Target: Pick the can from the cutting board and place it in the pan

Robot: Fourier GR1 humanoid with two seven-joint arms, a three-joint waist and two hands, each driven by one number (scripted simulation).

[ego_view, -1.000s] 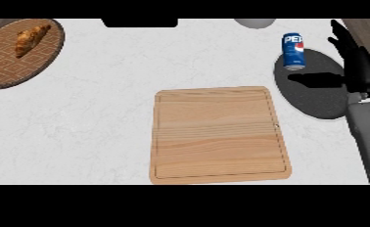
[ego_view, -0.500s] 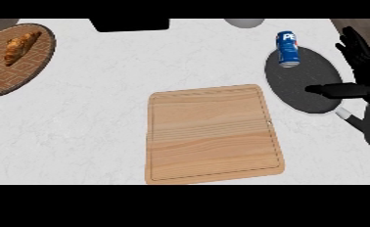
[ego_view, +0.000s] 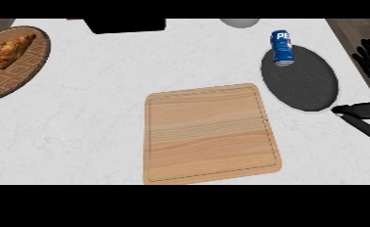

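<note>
The blue can (ego_view: pixel 282 49) is in the dark round pan (ego_view: pixel 302 80), at the pan's far left rim. The wooden cutting board (ego_view: pixel 209 134) lies left of and nearer than the pan, with nothing on it. My right hand (ego_view: pixel 362 56) shows only at the right edge. It is open, its fingers are spread, and it is clear of the can. Its thumb (ego_view: pixel 353 109) reaches in beside the pan's near rim. The left hand is out of view.
A woven plate (ego_view: pixel 22 77) holding a croissant (ego_view: pixel 14 49) sits at the far left. A black object (ego_view: pixel 124 25) and a grey round thing (ego_view: pixel 240 22) lie along the counter's far edge. White counter surrounds the board.
The right hand has let go of the can and drawn back to the right edge. The can stays in the pan.
</note>
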